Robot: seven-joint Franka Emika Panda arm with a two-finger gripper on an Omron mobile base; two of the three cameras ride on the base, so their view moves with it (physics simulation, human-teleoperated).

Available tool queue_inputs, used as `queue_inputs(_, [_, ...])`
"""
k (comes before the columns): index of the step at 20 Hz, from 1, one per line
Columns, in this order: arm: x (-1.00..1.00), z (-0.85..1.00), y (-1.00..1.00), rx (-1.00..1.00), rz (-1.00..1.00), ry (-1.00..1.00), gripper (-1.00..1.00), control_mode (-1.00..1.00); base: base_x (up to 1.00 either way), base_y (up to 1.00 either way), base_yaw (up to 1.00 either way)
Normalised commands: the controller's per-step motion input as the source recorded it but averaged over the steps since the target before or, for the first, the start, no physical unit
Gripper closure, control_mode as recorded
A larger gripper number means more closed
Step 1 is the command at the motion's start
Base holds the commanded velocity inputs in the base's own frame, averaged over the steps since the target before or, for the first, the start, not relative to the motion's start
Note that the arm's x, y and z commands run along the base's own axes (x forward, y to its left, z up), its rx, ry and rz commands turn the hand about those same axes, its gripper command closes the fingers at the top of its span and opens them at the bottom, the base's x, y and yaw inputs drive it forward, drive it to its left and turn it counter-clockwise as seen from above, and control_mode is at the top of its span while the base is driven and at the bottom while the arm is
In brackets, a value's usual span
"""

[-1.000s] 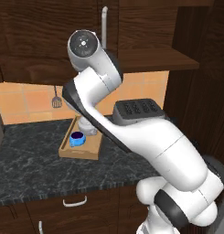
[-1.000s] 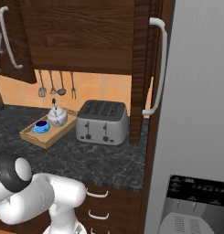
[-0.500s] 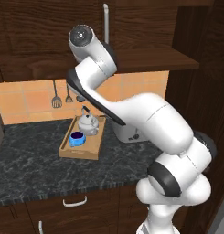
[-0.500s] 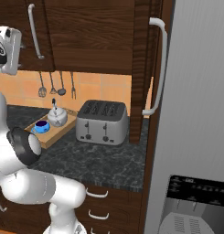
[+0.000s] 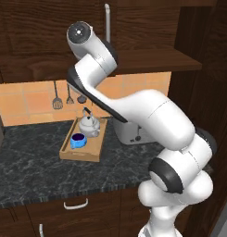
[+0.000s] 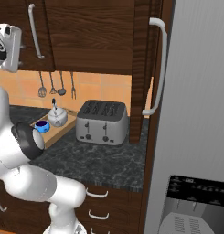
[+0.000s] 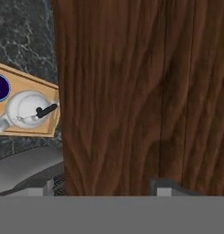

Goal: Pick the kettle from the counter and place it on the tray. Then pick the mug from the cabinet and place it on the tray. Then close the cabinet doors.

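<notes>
Since kettle and mug both sit on the tray, step in hand: closing the cabinet doors, the last part of the task.
Kettle (image 5: 89, 124): upright at the back of the tray (image 5: 82, 155), handle arched over the lid.
Mug (image 5: 78, 140): on the tray just in front of the kettle, close beside it; whether they touch I cannot tell.
Tray: flat on the counter (image 5: 31, 171), left of the toaster (image 6: 102, 122).
Cabinet: the shelf (image 5: 152, 60) is open to view on its right side in the left base view.
Left door (image 5: 40, 37): looks shut or nearly so, its bar handle (image 6: 34, 32) close by the robot's hand in the right base view.
Right door (image 6: 141, 68): seems to stand swung out, edge-on to the right base camera, with its bar handle (image 6: 159, 68) facing the fridge (image 6: 200, 114).
Pincer (image 7: 105, 186): fingertips set well apart, nothing held; a broad wood door face lies close ahead in the hand view.
Contact: whether the fingers touch the wood I cannot tell.
Progress: judged far along; two placements done, doors left.
Next move calls for: pressing flat on the left panel until it seats, then swinging the arm across to the right door.
Care: keep the elbow high above the kettle and mug while crossing.
</notes>
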Motion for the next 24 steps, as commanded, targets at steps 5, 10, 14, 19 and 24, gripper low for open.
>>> queue_inputs(5, [-0.45,-0.33,0.01,-0.06,0.11,0.0,-1.0,-1.0,0.0,0.0,0.0])
queue_inputs(10, [-0.88,-0.08,0.0,-0.02,0.05,0.05,-1.0,-1.0,0.0,0.0,0.0])
queue_inputs(14, [-0.79,0.0,-0.02,0.0,0.0,0.16,-1.0,-1.0,0.0,0.0,0.0])
queue_inputs(19, [-0.88,0.03,-0.08,-0.03,0.0,0.02,-1.0,-1.0,0.0,0.0,0.0])
queue_inputs(24, [-0.7,0.0,0.0,-0.1,0.0,0.0,-1.0,-1.0,0.0,0.0,0.0])
